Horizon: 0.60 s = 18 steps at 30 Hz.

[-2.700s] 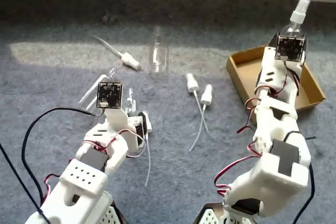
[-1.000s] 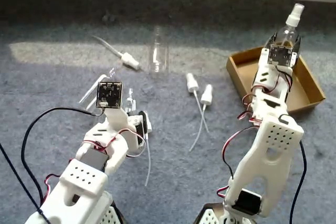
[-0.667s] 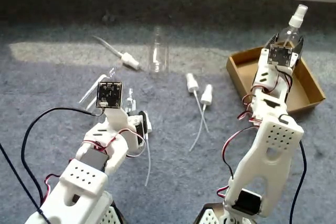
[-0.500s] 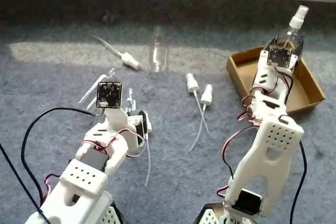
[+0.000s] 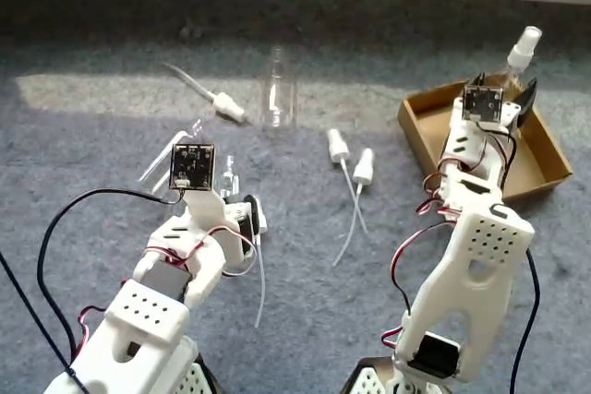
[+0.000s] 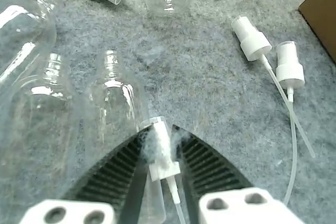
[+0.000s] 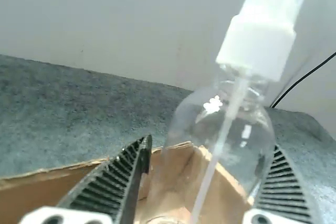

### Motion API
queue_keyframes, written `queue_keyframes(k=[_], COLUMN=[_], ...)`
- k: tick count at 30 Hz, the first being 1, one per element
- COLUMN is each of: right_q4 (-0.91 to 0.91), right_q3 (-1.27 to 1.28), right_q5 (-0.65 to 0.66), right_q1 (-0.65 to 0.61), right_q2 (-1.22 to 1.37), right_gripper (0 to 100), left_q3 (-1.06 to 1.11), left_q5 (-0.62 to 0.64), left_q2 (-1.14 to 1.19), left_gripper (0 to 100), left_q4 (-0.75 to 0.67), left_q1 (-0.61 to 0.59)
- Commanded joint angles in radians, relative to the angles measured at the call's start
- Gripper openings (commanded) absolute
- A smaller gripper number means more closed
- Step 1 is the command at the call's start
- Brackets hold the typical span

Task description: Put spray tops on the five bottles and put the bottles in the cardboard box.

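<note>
My right gripper (image 5: 506, 88) stands open over the far side of the cardboard box (image 5: 420, 131). A clear bottle with a white spray top (image 5: 524, 46) stands upright between its spread jaws, and I cannot tell whether they touch it. In the right wrist view the bottle (image 7: 220, 124) rises between the two jaws of the gripper (image 7: 210, 148) above the box wall (image 7: 52, 192). My left gripper (image 6: 160, 132) is shut on a white spray top (image 6: 163, 156) with a thin tube, low over the carpet next to several topless bottles (image 6: 113, 103).
A topless bottle (image 5: 277, 89) lies on its side at the back centre. A spray top with tube (image 5: 226, 103) lies to its left. Two more spray tops (image 5: 337, 145) (image 5: 363, 166) lie between the arms. A grey carpet covers the whole surface.
The right gripper came down with the capped bottle into the box and spread its jaws from it. The left arm has not moved.
</note>
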Motion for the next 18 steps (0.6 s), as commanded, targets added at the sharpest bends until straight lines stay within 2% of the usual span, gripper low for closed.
queue_keyframes(k=[1,5,18], right_q4=[-0.053,-0.119,-0.059], right_q3=[0.01,0.067,0.09], right_q5=[0.025,0.026,0.021], right_q1=[0.018,0.013,0.035], right_q2=[-0.022,-0.022,-0.053], right_gripper=[28.1,28.4,28.5], left_q3=[-0.007,-0.007,-0.007], left_q5=[-0.003,-0.003,-0.003], left_q2=[-0.016,-0.016,-0.015], left_gripper=[1,1,1], left_q4=[-0.02,-0.02,-0.02], left_q1=[-0.016,-0.016,-0.016])
